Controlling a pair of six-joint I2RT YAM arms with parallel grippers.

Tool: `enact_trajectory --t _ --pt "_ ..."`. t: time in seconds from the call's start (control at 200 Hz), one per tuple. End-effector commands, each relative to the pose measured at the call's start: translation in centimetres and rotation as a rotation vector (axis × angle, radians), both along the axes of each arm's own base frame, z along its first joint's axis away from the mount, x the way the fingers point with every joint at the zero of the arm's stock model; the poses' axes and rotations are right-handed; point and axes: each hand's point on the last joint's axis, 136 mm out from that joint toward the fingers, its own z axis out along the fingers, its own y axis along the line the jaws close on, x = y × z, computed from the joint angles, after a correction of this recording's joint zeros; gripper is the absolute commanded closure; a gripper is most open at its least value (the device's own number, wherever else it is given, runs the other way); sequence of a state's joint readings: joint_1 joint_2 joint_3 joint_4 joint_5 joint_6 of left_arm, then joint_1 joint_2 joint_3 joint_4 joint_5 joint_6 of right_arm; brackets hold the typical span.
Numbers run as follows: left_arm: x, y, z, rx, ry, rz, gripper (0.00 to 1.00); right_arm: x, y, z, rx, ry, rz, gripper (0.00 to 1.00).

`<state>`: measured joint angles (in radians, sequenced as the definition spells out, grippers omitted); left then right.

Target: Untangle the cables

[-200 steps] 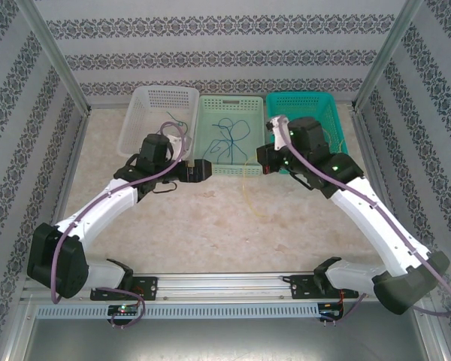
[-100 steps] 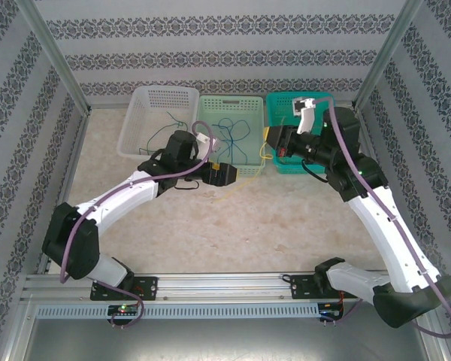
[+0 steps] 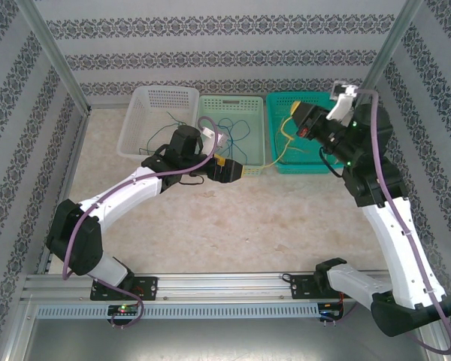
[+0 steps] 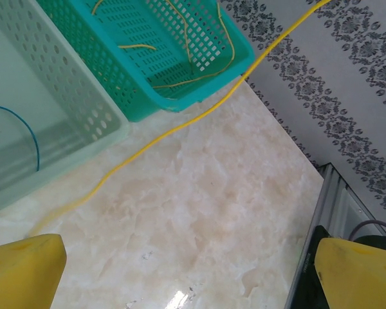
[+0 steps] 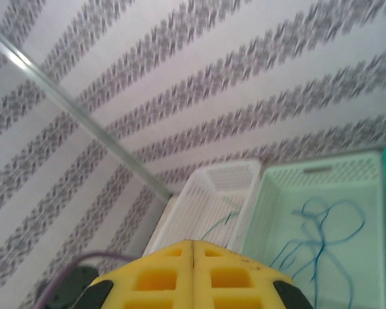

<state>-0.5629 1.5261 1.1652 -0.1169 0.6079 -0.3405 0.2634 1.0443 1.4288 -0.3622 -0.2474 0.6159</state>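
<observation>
A yellow cable [image 3: 274,159] [image 4: 148,145] hangs slack and curved from my right gripper [image 3: 294,119] [image 5: 193,248]. That gripper is shut on it, raised over the teal basket [image 3: 327,167]. More yellow cables [image 4: 180,80] lie inside that basket. Blue cables [image 3: 229,131] [image 5: 321,235] curl in the pale green basket [image 3: 210,101]. A dark green cable [image 3: 173,120] [image 5: 219,222] lies in the white basket [image 3: 135,113]. My left gripper [image 3: 231,171] [image 4: 193,267] hangs open well above the table by the pale green basket's front, with nothing between its fingers; the yellow cable's lower end lies close to it.
The three baskets stand side by side along the back wall. Patterned walls and metal posts [image 3: 56,68] close in the left, right and back. Bare marble tabletop [image 3: 233,226] lies in front of the baskets. A metal rail [image 4: 321,212] edges the table on the right.
My right gripper has lifted up and to the right over the teal basket, drawing the yellow cable along. The left gripper has shifted right along the basket fronts, still open.
</observation>
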Motion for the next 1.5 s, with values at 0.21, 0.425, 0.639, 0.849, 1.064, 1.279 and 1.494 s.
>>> enact_trajectory --t 0.21,0.425,0.639,0.849,1.064,1.279,1.494 --pt "-0.2 0.4 0.3 0.023 -0.057 0.014 0.00 1.3 -5.4 8.0 -0.155 -0.264 -0.272 1.00" --pt "-0.2 0.8 0.1 0.040 -0.067 0.027 0.00 6.8 -8.4 4.4 -0.286 -0.216 -0.422 1.00" --pt "-0.6 1.6 -0.4 0.073 -0.070 0.046 0.00 11.9 -9.2 1.5 -0.244 -0.147 -0.443 1.00" --pt "-0.6 2.4 -0.7 0.102 -0.084 0.075 0.00 16.2 -10.2 -1.5 -0.242 -0.109 -0.485 1.00" --pt "-0.8 3.3 -1.1 0.128 -0.091 0.101 0.00 19.3 -10.2 -3.8 -0.282 -0.082 -0.500 1.00" --pt "-0.9 4.0 -1.5 0.152 -0.095 0.121 0.00 20.4 -11.1 -5.6 -0.279 -0.096 -0.557 1.00" --pt "-0.9 4.0 -1.8 0.159 -0.095 0.126 0.00 20.0 -11.8 -11.0 -0.312 0.030 -0.578 1.00"
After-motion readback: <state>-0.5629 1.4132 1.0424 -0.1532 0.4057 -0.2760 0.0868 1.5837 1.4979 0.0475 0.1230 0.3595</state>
